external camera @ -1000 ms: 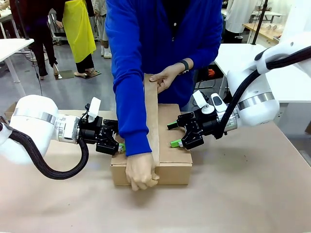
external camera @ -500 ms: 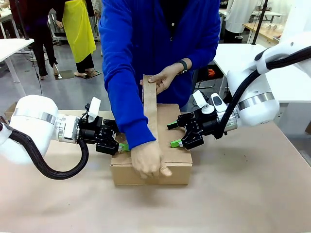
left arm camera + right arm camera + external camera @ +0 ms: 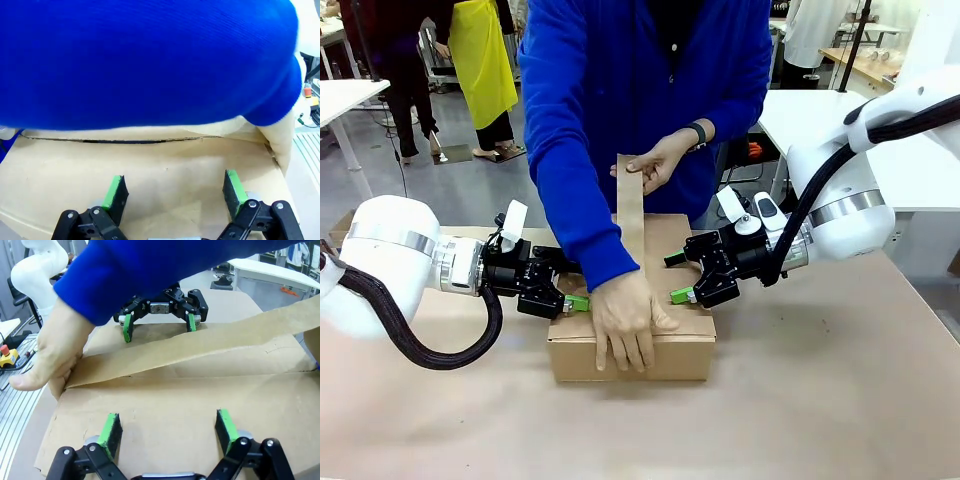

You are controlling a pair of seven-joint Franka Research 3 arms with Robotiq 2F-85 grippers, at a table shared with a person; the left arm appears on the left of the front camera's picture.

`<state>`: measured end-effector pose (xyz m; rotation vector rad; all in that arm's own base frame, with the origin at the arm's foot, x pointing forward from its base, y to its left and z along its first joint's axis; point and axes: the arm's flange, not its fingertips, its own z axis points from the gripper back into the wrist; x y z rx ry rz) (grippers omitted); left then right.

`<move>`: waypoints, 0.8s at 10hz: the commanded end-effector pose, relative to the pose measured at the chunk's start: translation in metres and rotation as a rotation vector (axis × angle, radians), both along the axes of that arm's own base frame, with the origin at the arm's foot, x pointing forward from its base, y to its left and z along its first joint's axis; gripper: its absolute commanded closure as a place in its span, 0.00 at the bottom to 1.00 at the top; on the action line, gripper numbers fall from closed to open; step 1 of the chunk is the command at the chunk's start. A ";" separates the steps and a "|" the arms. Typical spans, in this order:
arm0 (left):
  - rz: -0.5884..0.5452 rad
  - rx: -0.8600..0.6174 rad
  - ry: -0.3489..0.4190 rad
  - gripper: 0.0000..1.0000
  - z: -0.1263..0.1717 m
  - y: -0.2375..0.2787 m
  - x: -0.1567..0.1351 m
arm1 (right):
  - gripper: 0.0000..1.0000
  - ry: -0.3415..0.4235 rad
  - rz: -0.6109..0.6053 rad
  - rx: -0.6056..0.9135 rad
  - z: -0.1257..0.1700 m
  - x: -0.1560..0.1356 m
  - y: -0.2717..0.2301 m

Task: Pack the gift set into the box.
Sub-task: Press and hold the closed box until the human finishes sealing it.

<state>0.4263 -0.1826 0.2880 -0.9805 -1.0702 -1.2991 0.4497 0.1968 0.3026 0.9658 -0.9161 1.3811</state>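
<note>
The brown cardboard box (image 3: 685, 355) sits closed at the table's middle, and the gift set is hidden. A person stretches a brown paper strip (image 3: 631, 215) along the top seam. One hand (image 3: 628, 320) presses the strip's end at the box's front edge, while the other hand (image 3: 660, 160) holds it up behind. My left gripper (image 3: 565, 290) is open at the box's left top edge. My right gripper (image 3: 677, 278) is open over the right flap. The left wrist view has open pads (image 3: 116, 192) over the box top (image 3: 165, 165). The right wrist view has the open gripper (image 3: 167, 432) facing the strip (image 3: 200, 347).
The person's blue sleeve (image 3: 150, 60) crosses low over the box, just beyond my left fingers. My left gripper (image 3: 159, 322) faces the right one across the box. Brown paper covers the table (image 3: 820, 400), with bare room in front of the box and to the right.
The person's near hand has slid from the box's front face up onto the top front edge, pressing the strip down. Both arms have stayed still.
</note>
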 end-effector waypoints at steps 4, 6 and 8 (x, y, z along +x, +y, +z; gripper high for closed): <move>-0.006 0.008 -0.011 0.00 -0.003 0.001 -0.001 | 0.00 -0.009 0.002 -0.002 -0.001 -0.001 0.001; -0.006 0.008 -0.011 0.00 -0.003 0.001 -0.001 | 0.00 -0.009 0.002 -0.002 -0.001 -0.001 0.001; -0.006 0.008 -0.011 0.00 -0.003 0.001 -0.001 | 0.00 -0.009 0.002 -0.002 -0.001 -0.001 0.001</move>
